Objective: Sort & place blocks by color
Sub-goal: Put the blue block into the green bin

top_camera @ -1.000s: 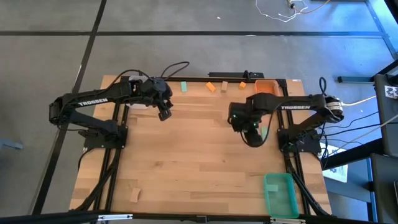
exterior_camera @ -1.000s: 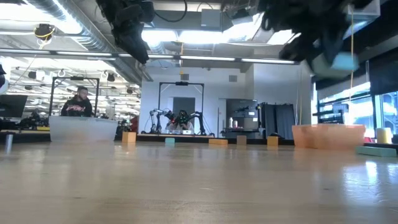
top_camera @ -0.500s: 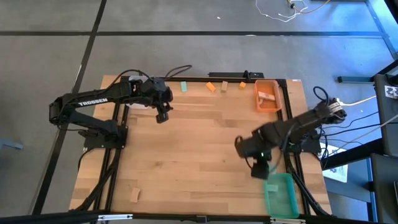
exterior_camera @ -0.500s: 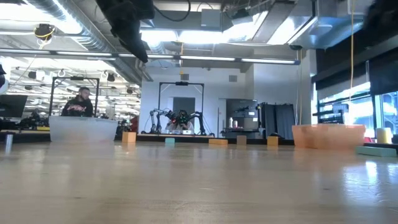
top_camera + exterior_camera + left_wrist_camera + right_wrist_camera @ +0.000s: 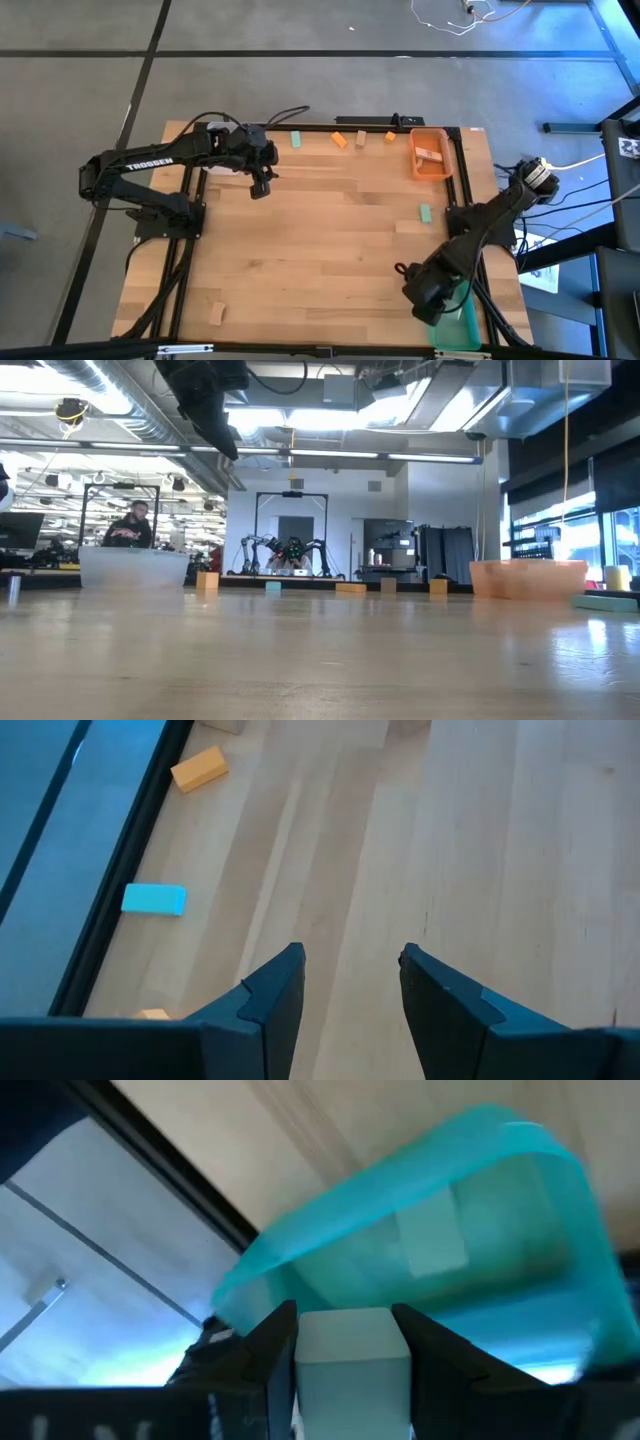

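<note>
My right gripper (image 5: 428, 298) (image 5: 345, 1320) hangs over the far end of the green bin (image 5: 455, 322) (image 5: 430, 1250) at the table's near right corner, shut on a pale teal block (image 5: 348, 1342). Another teal block (image 5: 425, 212) lies flat on the table right of centre. A teal block (image 5: 296, 139), two orange blocks (image 5: 340, 140) (image 5: 389, 136) and a wood block (image 5: 361, 137) lie along the far edge. One wood block (image 5: 215, 312) sits near the near left corner. My left gripper (image 5: 262, 186) (image 5: 350, 965) hovers open above the far left area, high in the low view (image 5: 205, 410). My right gripper pinches the teal block by two opposite side faces (image 5: 305, 1345) between its two fingers. The block is lifted clear and held above the green bin's opening. The high view hides the block under the gripper.
An orange bin (image 5: 430, 155) (image 5: 527, 578) with blocks in it stands at the far right corner. A clear bin (image 5: 133, 568) shows at the far left. Bare wood spreads over the table's middle and near left. A person sits in the room beyond (image 5: 128, 525).
My right arm has swung from right of the table's centre toward the near right corner, carrying the teal block, and now hangs over the green bin. It has left the low view. The other teal block stayed on the table.
</note>
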You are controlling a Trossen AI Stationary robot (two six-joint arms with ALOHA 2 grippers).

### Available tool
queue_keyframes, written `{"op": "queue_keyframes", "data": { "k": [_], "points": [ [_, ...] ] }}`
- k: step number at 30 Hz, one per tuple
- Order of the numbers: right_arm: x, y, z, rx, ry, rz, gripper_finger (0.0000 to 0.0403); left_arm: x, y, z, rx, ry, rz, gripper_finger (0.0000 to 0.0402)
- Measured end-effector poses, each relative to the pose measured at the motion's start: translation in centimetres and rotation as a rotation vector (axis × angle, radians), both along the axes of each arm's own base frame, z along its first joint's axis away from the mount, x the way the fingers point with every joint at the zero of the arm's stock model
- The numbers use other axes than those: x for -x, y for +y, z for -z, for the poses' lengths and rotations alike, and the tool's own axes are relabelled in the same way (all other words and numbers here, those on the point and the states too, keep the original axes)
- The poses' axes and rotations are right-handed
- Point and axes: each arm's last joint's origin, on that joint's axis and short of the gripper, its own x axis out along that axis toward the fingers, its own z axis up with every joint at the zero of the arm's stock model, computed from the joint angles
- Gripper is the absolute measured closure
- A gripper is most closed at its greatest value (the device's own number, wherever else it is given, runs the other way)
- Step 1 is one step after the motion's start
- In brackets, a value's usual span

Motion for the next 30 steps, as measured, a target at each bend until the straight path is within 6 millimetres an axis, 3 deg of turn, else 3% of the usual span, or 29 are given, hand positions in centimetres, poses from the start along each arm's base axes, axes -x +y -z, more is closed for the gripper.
{"op": "queue_keyframes", "data": {
  "k": [6,12,20,26,30],
  "points": [
    [0.8,0.1,3.2,-0.027,-0.038,0.002,0.0268,0.0,0.0,0.0,0.0,-0.001,-0.001,0.0248],
    [1.3,-0.4,4.3,-0.051,-0.008,-0.018,0.0267,0.0,0.0,0.0,0.001,-0.001,-0.002,0.0248],
    [1.4,-0.5,4.5,-0.041,0.002,-0.018,0.0176,0.0,0.0,0.0,0.001,-0.001,-0.003,0.0248],
    [1.2,-0.6,4.1,-0.06,0.013,-0.01,0.0164,0.0,0.0,0.0,0.0,-0.002,-0.002,0.0248],
    [0.5,-1.2,2.0,-0.039,-0.04,0.034,0.0166,0.0,0.0,0.0,0.001,-0.002,-0.003,0.0248]
  ]
}}
